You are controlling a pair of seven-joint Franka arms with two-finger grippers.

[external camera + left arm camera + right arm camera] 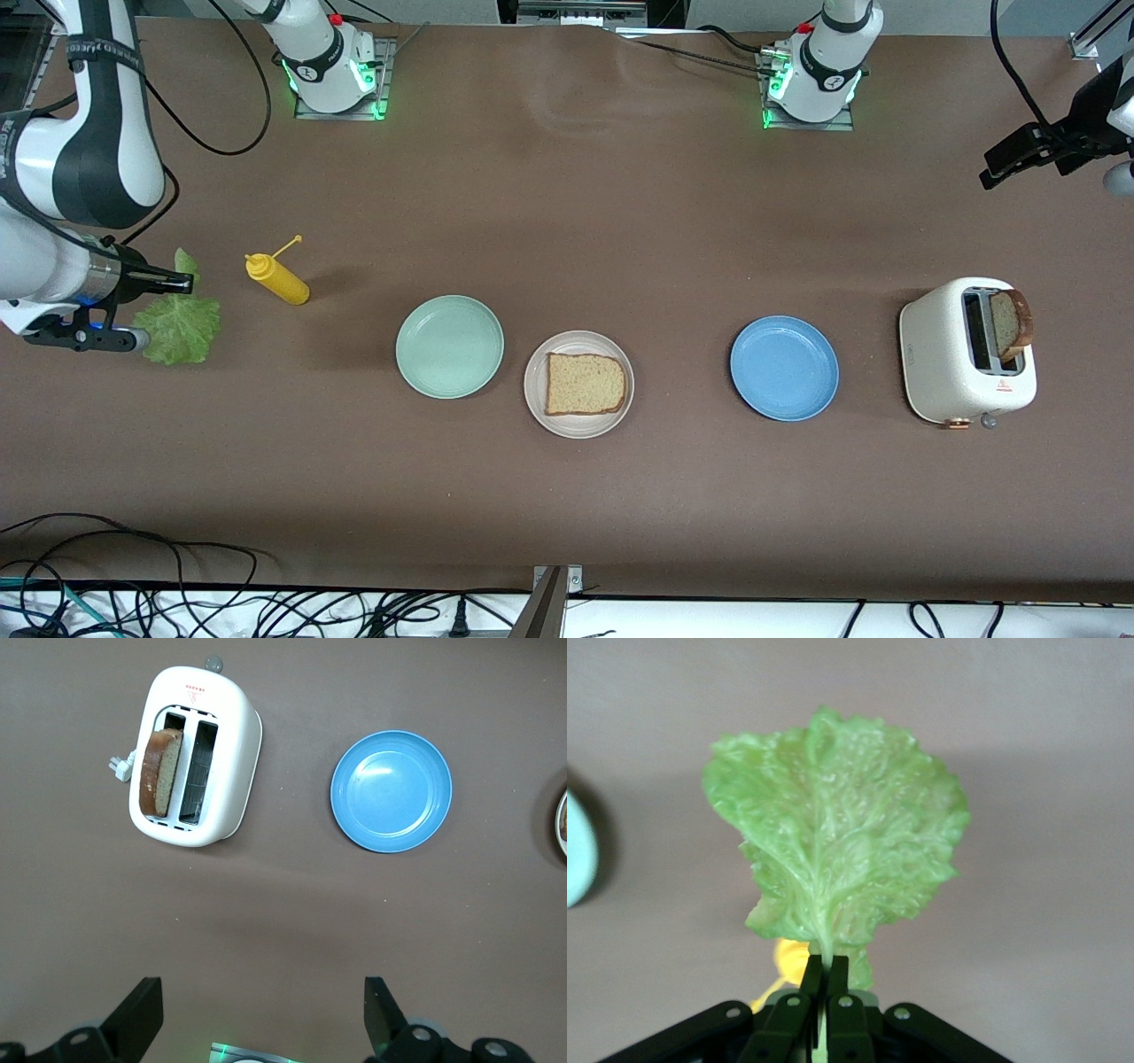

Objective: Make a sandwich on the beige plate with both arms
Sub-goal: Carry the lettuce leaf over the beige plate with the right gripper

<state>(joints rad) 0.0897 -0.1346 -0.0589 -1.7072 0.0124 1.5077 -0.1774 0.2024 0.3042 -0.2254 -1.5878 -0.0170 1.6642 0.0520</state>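
Three plates on the table (567,496): mint-green plate (449,346), beige plate (578,385) bearing one bread slice (585,384), blue plate (784,368). We count one toaster (966,354) with a second bread slice (1011,324), one mustard bottle (278,278). Right gripper (825,979) clenched on the lettuce leaf (837,842), aloft at its table end. Left gripper (263,1010) released, idle; its wrist view alone shows the toaster's plug (120,767).

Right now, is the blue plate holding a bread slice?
No, the blue plate is bare; the one plated bread slice lies on the beige plate.

Yellow squeeze bottle (278,279), mint-green plate (449,346), blue plate (784,368), white toaster (966,353)
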